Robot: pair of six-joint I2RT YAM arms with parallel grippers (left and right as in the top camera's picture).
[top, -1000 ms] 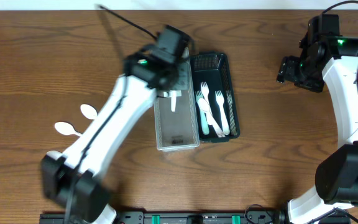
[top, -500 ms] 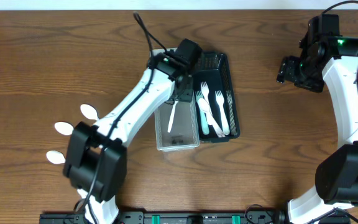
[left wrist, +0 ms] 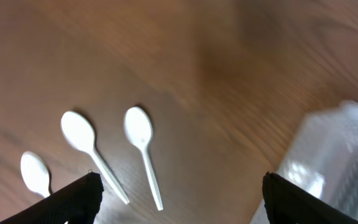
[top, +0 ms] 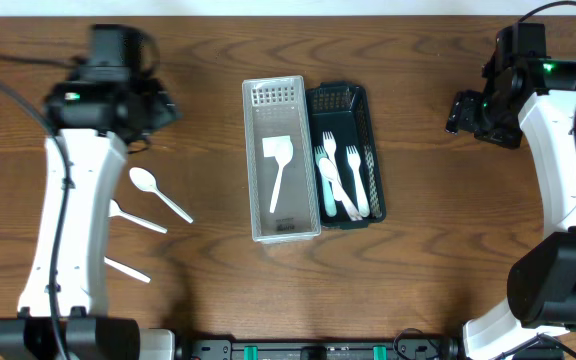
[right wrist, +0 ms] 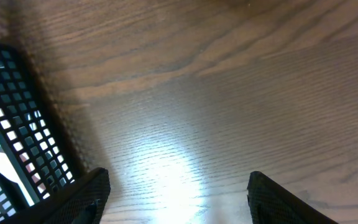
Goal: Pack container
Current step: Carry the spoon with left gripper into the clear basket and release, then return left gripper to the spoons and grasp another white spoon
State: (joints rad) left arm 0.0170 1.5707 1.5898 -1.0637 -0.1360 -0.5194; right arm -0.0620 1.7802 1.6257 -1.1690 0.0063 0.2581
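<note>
A white utensil is held in the clear tray; forks are kept in the black basket (beside it). Three spoons are laid on the bench. The left pincer and the right pincer are spread apart.

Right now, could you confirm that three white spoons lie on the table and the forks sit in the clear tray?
Not quite. The overhead view shows the forks in the black basket, beside the clear tray, which holds one white spoon. The three white spoons do lie on the table.
</note>
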